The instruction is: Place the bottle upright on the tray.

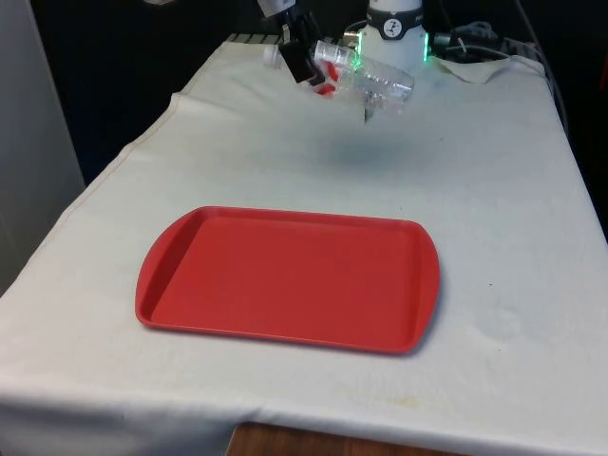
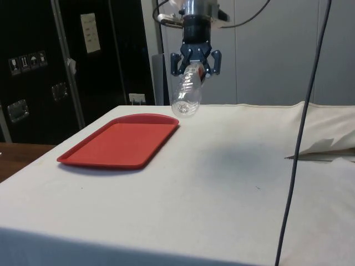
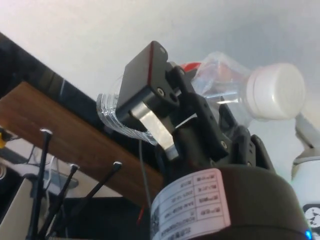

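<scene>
While aloft, the claw (image 2: 195, 67) grips a ribbed clear-plastic bottle (image 2: 187, 94).

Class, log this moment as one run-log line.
gripper: shut on clear plastic bottle | bottle: airborne, tilted | red plastic tray: empty | placement: pending

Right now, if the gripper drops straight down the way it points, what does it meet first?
Probably bare cloth: the gripper, shut on the bottle, hangs beyond the tray's far edge, so the bottle's base would likely meet the table first. Depth is unclear.

Clear bottle (image 1: 366, 76) tilted, aloft – red tray (image 1: 285, 277) flat
</scene>
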Tool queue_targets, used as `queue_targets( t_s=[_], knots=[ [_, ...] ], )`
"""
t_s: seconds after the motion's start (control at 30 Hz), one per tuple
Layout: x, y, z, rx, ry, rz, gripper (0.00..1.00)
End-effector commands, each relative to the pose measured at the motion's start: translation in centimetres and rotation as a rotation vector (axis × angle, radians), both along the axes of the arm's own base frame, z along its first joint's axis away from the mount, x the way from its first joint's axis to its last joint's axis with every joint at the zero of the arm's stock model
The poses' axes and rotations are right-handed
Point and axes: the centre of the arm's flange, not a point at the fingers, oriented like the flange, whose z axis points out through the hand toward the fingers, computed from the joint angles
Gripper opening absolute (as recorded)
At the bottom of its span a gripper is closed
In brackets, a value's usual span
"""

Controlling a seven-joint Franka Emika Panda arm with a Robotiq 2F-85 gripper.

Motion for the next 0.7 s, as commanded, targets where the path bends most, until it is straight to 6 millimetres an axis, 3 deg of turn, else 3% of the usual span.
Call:
queue_targets(
  t_s=[0.0,0.67],
  knots=[
    [0.19,0.04,0.00,-0.024,-0.002,-0.003,0.28],
    [0.90,0.20,-0.18,-0.161,0.013,0.013,0.28]
  ],
)
